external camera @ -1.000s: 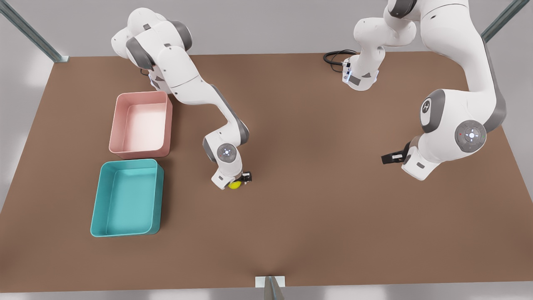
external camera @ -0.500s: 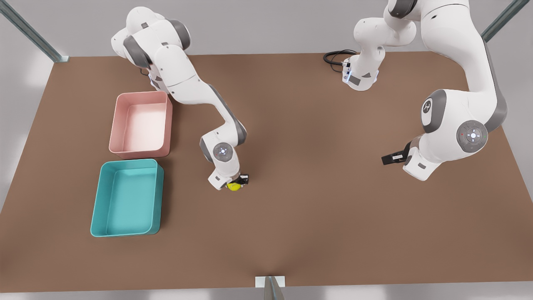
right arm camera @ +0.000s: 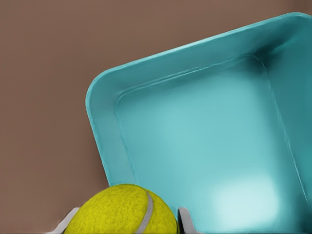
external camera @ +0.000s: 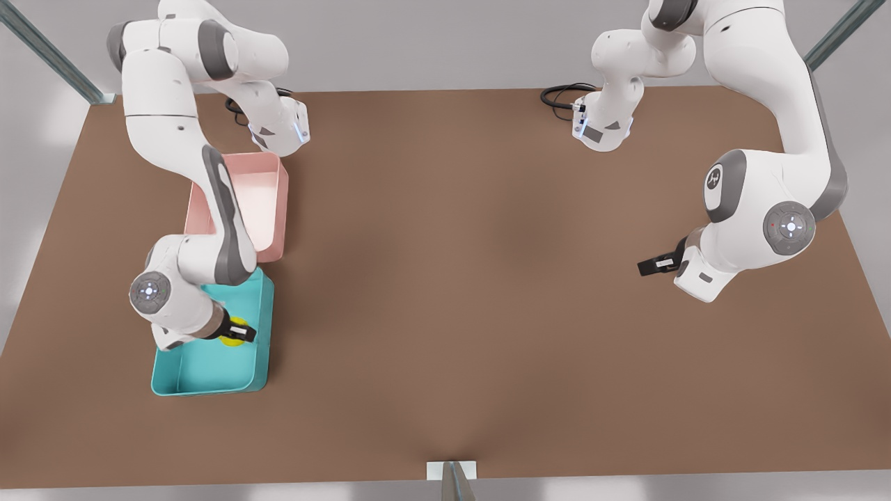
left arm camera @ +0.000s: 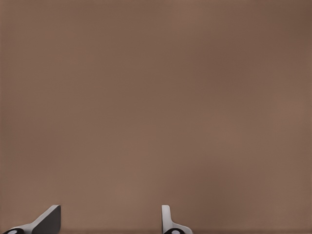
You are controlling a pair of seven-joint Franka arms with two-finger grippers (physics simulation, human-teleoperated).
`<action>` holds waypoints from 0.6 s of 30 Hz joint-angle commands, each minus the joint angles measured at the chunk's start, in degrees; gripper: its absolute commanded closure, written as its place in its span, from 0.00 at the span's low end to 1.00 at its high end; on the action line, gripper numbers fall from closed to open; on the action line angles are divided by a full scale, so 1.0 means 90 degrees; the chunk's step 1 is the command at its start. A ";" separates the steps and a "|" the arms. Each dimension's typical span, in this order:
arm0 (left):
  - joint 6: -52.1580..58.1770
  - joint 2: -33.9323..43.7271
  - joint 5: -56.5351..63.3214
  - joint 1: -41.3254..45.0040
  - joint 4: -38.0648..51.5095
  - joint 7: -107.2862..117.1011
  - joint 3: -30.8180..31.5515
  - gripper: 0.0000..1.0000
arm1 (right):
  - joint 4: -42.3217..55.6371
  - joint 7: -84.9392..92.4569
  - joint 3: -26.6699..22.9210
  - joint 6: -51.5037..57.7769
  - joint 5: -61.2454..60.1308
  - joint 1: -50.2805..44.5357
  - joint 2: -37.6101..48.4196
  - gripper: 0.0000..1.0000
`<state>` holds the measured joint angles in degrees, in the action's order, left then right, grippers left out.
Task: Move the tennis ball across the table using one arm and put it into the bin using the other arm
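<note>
Fuzzy felt tennis ball, glossy smooth plastic bin, matte table.

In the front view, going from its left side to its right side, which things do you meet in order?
Teal bin with the right gripper above it, shut on the tennis ball → bare brown table → left gripper, open, waiting over the table.

tennis ball: yellow-green, held above bin | bin: teal tray, on table
</note>
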<state>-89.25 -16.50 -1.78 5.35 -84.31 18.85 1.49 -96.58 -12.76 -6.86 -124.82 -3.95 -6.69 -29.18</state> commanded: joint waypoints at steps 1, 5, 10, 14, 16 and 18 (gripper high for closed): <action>-0.0006 0.0007 0.0012 0.0001 0.0003 0.0064 0.0001 0.00 | -0.0001 0.3556 -0.0010 0.0617 0.0049 0.0274 -0.0107 0.26; -0.0006 -0.0022 0.0013 -0.0009 0.0003 0.0034 0.0001 0.00 | 0.0038 0.3722 0.0000 0.0353 0.0049 0.0489 -0.0332 0.00; 0.0014 -0.0022 0.0013 -0.0009 0.0003 0.0044 0.0001 0.00 | 0.0740 0.2804 0.0030 0.1494 0.0019 0.0226 0.0322 0.00; 0.0024 -0.0022 0.0013 -0.0038 0.0013 0.0015 0.0001 0.00 | 0.1092 0.2287 0.0030 0.3261 0.0391 -0.0028 0.1757 0.00; 0.0073 -0.0012 0.0003 -0.0038 0.0130 -0.0083 0.0001 0.00 | 0.1552 0.2003 0.0030 0.4034 0.0410 -0.0038 0.1962 0.00; 0.0190 -0.0003 0.0003 0.0011 0.0130 -0.0132 0.0030 0.00 | 0.1522 0.1984 0.0010 0.4200 0.0391 -0.0028 0.2168 0.00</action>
